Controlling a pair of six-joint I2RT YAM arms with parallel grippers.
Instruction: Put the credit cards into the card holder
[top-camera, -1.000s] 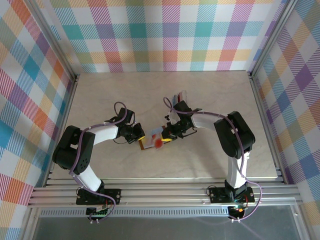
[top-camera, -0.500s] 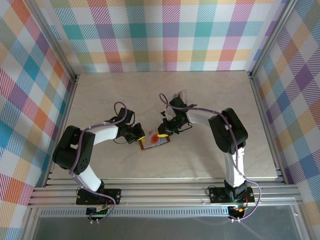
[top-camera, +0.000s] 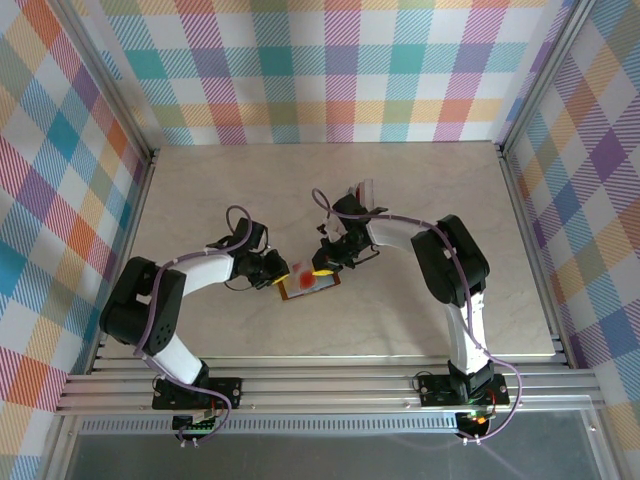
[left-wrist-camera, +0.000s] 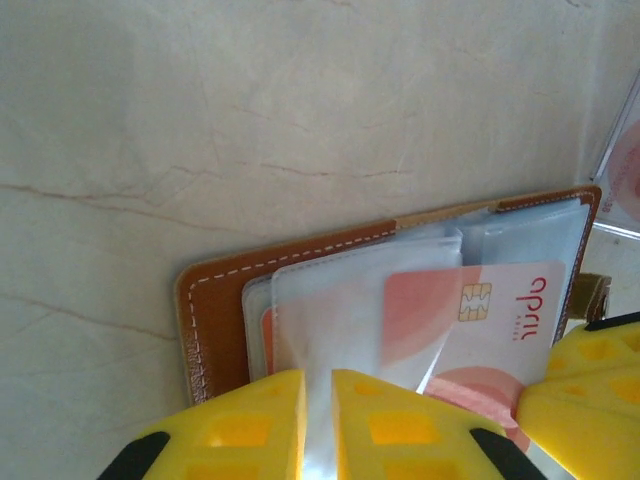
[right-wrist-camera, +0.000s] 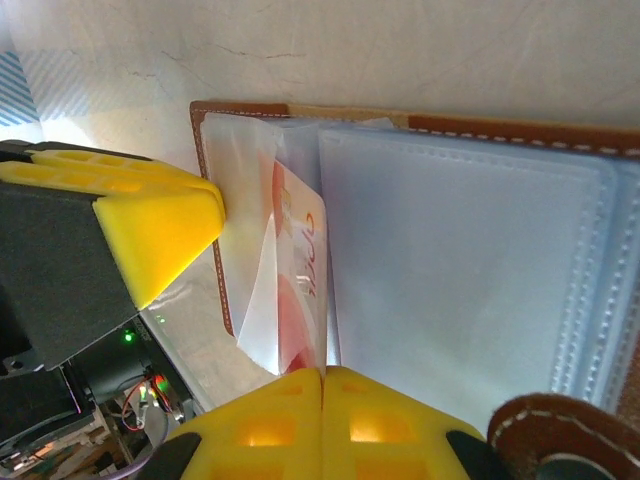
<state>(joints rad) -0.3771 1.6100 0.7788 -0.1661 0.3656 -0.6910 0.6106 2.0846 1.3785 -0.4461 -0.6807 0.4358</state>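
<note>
Currently the left hand (left-wrist-camera: 318, 425) is sitting at the left end of the card holder (left-wrist-camera: 215, 320). Its yellow fingers (left-wrist-camera: 235, 425) are standing a slit apart, and a clear pocket leaf (left-wrist-camera: 340, 300) is running into that slit. Cannot tell whether it is pinching the leaf or only letting it pass.

The card holder is lying open and flat, mid-worktop (top-camera: 200, 190) between the two hands. Its long axis is running left-right, with the right end tipped slightly far.

A red card (left-wrist-camera: 510, 320) is lying along that same axis, chip side up. Its left part is sitting under the clear leaf and its right part is sticking out toward the right.

The right hand (right-wrist-camera: 322, 415) is fully closed, fingers pressed together. The tips are meeting the card's exposed right edge; cannot tell whether they are pinching that edge or just butting against it.

A clear tray (top-camera: 366, 187) is sitting just far of the right wrist, contents too hidden to call.

Judging from this, the next move is hinging on one line: the pocket mouth is facing right, so the card is needing to travel left along its own long axis, toward the left hand. The right hand is the one behind the card and nearer to it, so the push is looking like its job, with the left hand tending the leaf.
</note>
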